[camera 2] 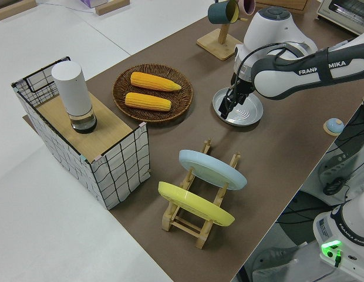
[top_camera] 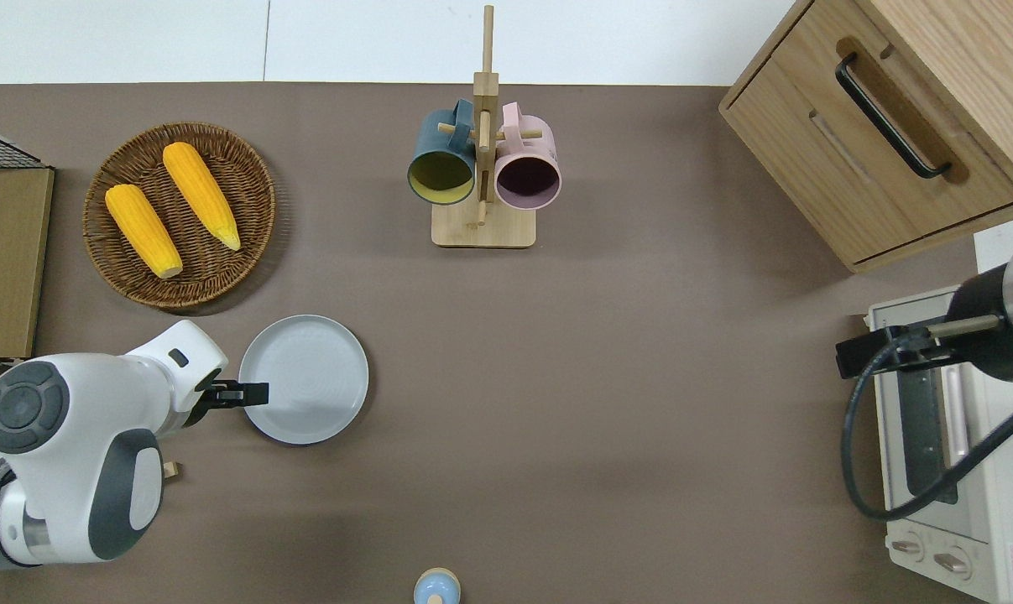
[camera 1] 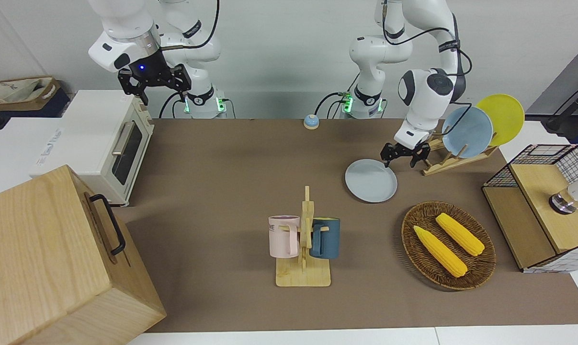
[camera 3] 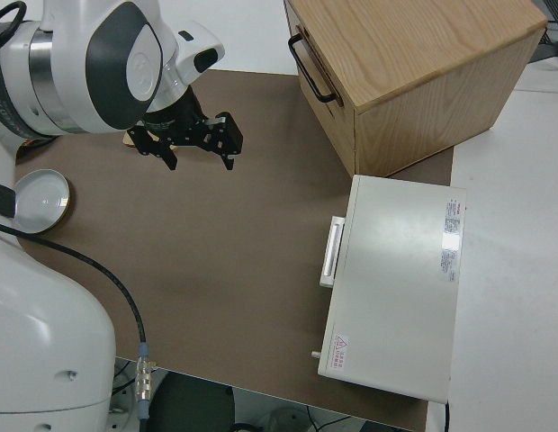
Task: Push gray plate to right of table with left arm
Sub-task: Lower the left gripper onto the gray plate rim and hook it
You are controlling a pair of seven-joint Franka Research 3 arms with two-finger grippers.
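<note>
The gray plate (camera 1: 370, 180) lies flat on the brown table (camera 1: 221, 191), between the dish rack and the mug rack; it also shows in the overhead view (top_camera: 305, 379) and the left side view (camera 2: 241, 110). My left gripper (camera 1: 400, 162) is open, low, with its tips over the plate's rim on the side toward the left arm's end of the table (top_camera: 258, 392). I cannot tell whether it touches the rim. My right gripper (camera 1: 160, 93) is parked and open.
A dish rack (camera 1: 442, 160) holds a sky-blue plate (camera 1: 468, 132) and a yellow plate (camera 1: 502, 117). A wicker basket (camera 1: 480, 266) holds two corn cobs. A mug rack (camera 1: 304, 275), a bell (camera 1: 311, 121), a toaster oven (camera 1: 97, 143), a wooden cabinet (camera 1: 54, 258) and a wire-framed box (camera 1: 533, 211) stand around.
</note>
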